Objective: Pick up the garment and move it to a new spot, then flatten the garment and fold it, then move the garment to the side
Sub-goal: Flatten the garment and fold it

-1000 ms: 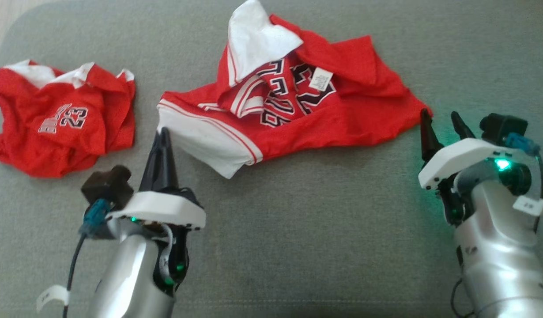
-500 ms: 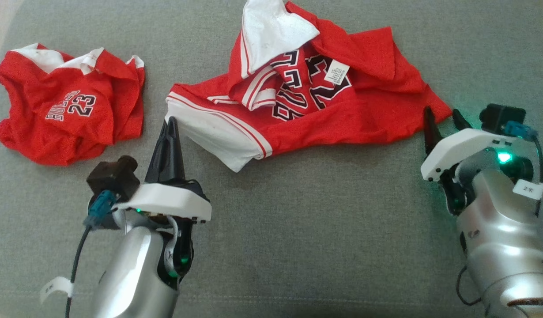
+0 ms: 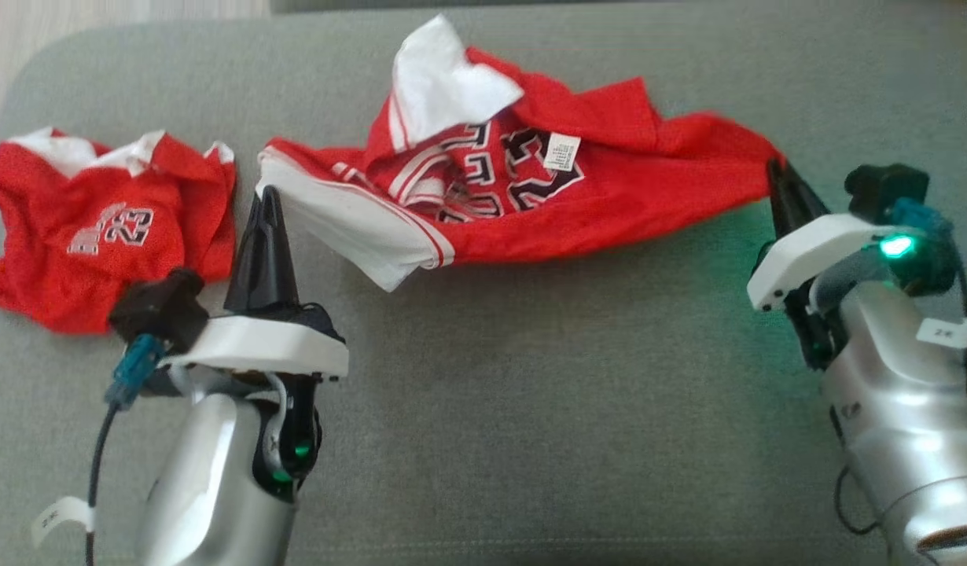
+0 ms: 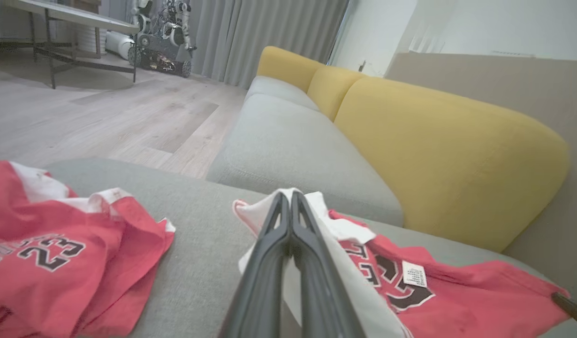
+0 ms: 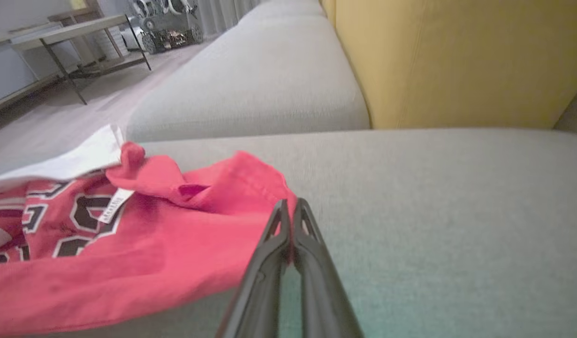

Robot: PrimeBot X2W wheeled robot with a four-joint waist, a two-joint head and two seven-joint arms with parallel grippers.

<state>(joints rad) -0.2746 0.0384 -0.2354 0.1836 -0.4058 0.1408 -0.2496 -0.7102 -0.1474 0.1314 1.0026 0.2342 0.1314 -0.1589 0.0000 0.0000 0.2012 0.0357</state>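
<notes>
Garment (image 3: 609,204) on grey cushion (image 3: 531,393), pinched by left gripper (image 3: 267,196), right gripper (image 3: 776,169).

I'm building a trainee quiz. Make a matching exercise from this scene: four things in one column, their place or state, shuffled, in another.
1. left end effector
2. right end effector
3. crumpled red "23" garment
4. small white care label

A. loose at the left of the grey cushion
B. shut on the red corner of the spread red-and-white jersey
C. on the jersey's middle
D. shut on the jersey's white edge

Pairs: 1-D, 2-B, 3-A, 4-C
</notes>
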